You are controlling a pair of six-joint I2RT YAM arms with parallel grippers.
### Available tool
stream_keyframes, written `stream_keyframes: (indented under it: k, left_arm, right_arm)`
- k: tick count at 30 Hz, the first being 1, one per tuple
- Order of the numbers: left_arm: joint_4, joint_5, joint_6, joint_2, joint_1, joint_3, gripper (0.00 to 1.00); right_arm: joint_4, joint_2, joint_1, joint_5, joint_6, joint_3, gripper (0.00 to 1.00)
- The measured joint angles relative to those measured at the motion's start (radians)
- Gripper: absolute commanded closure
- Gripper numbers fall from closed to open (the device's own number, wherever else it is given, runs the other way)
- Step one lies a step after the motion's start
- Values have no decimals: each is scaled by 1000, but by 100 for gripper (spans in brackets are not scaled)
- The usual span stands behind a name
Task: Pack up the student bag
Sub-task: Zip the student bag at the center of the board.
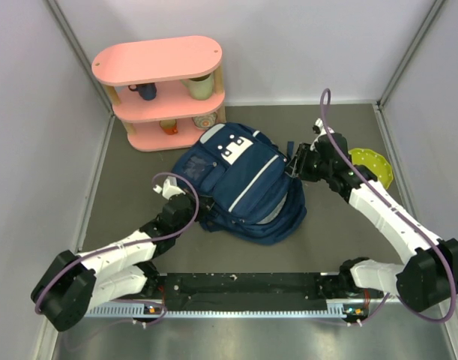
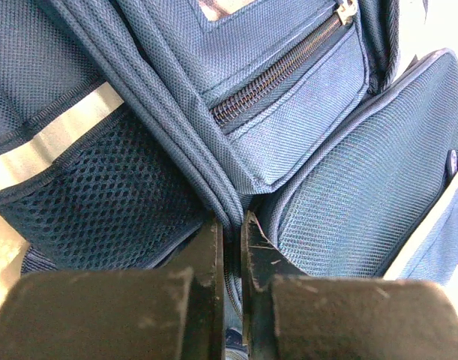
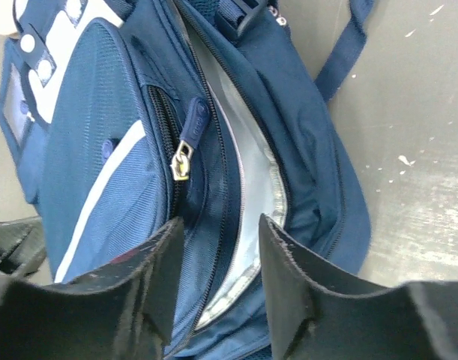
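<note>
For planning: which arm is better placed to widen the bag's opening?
Probably right. The right gripper is open over the bag's unzipped opening; the left gripper is shut on a side fold.

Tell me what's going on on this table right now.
Two robot arms are working on a large navy blue fabric backpack lying on the grey table. The left gripper is shut, pinching a fabric seam on the bag's side. The right gripper, jaws apart, hovers over the unzipped main compartment, where the pale lining shows. Neither gripper holds anything to pack.
</note>
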Motion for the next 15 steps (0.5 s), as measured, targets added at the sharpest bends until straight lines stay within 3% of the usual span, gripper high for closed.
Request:
stream_keyframes:
  k: [1, 2, 6, 9, 10, 15]
  left_arm:
    - [-5, 3, -1, 0, 1, 2, 100]
    - [-10, 6, -2, -1, 2, 6, 100]
    - [-49, 14, -3, -25, 2, 24, 100]
    - [-85, 23, -3, -55, 1, 42, 100]
    - [-99, 24, -3, -64, 1, 48, 100]
    - [-162, 25, -17, -88, 0, 72, 100]
  right_arm:
    - [-8, -2, 0, 12, -13, 0, 28]
    - [-24, -8, 0, 31, -27, 0, 22]
    - [-120, -67, -14, 153, -92, 10, 17]
    - [-190, -175, -20, 244, -140, 32, 21]
    - [-202, -225, -21, 246, -150, 38, 28]
    - [-182, -508, -10, 97, -107, 17, 44]
